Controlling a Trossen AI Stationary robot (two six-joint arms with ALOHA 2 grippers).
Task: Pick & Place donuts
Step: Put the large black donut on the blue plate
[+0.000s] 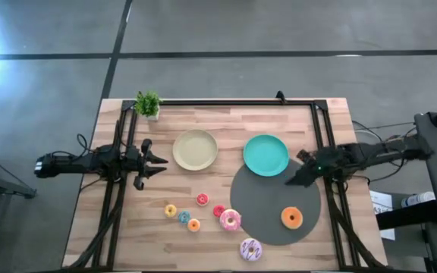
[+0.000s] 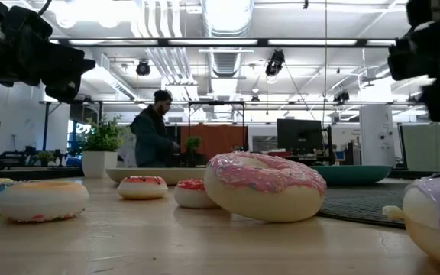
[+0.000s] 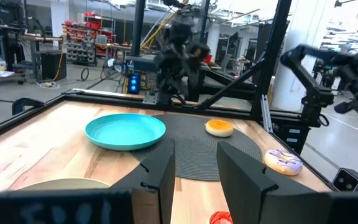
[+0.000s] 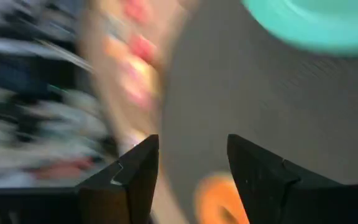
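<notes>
The right tool (image 1: 291, 182) is hovering, fingers apart and empty, over the round grey mat (image 1: 256, 216) — it should centre squarely over the orange-glazed toy ring donut (image 1: 292, 218) before descending; the left tool (image 1: 161, 161) is waiting, likewise spread.

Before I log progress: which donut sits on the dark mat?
The orange donut, alone fully on the round grey mat near the right gripper; the pink donut only meets its edge.

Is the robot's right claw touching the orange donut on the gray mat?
Apart. The high view shows the right gripper open over the gray mat beside the teal plate, with bare mat between it and the orange donut.
</notes>
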